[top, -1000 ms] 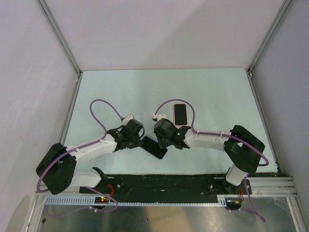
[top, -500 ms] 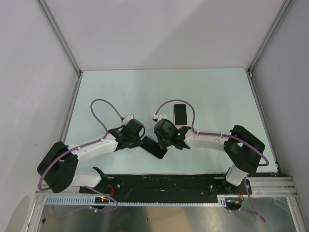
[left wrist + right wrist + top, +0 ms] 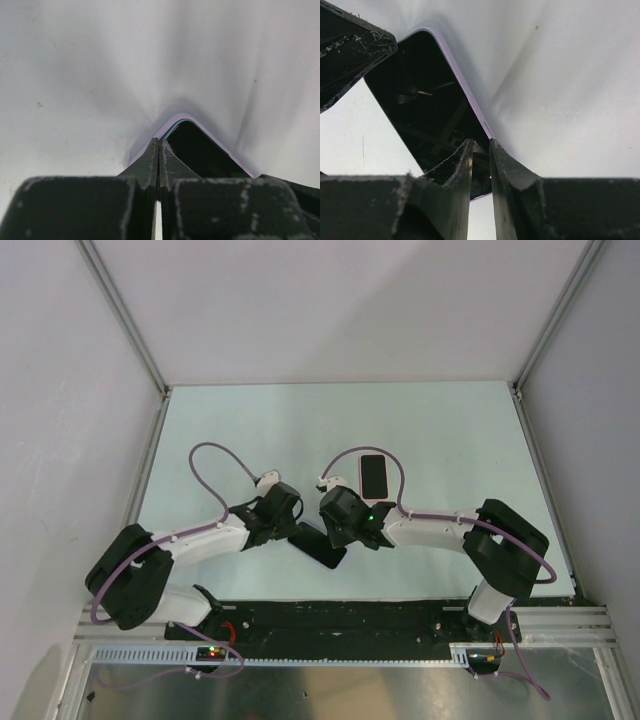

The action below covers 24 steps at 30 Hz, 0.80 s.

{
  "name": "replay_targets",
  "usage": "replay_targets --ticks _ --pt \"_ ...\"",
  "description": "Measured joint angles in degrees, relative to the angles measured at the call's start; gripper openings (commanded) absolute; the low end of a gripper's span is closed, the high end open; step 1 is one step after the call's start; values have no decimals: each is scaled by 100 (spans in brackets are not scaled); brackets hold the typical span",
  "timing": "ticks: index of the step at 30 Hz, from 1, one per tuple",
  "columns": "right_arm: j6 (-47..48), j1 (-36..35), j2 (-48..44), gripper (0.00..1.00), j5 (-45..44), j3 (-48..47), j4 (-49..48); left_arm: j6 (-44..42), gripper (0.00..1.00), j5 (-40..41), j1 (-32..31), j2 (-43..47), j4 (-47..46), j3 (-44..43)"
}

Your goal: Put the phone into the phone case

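Left fingers [image 3: 147, 166] pressed together at the corner of the black-screened, lilac-rimmed phone [image 3: 420, 95], while right fingers [image 3: 455, 169] pinch its edge.

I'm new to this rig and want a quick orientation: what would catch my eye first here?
Near the front, the right hand pinches the edge of a dark, lilac-edged phone, while the left hand, shut, sits at its corner. Farther back, a white-rimmed case lies flat.

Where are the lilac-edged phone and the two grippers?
phone [image 3: 425, 95]: right wrist view, middle of its dark face.
left gripper [image 3: 158, 150]: left wrist view, where its closed fingertips meet.
right gripper [image 3: 481, 146]: right wrist view, gap between its fingertips.
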State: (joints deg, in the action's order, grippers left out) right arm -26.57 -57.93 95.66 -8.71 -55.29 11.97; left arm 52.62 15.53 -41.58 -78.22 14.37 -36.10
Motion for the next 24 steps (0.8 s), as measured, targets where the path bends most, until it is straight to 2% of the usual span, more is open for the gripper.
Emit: replay_targets --ticks 3,6,9,13,16,19,24 --pt "-13 0 0 26 63 11 -35 0 11 7 0 2 -46 13" --pt "-11 -9 0 26 107 11 -101 -9 26 -31 2 37 -13 15" --pt "-9 -24 0 26 109 7 -116 -9 35 -138 -2 155 116 15" --pt "-7 -33 -15 26 105 2 -107 4 37 -219 -2 553 428 15" --pt "-7 -33 -48 26 103 -4 -98 153 34 -203 -2 951 590 52" --pt "-9 -33 -55 26 103 -13 -94 511 28 -177 -2 1296 660 264" --pt "-13 -4 -52 25 105 -13 -79 1309 27 -129 -20 1384 837 699"
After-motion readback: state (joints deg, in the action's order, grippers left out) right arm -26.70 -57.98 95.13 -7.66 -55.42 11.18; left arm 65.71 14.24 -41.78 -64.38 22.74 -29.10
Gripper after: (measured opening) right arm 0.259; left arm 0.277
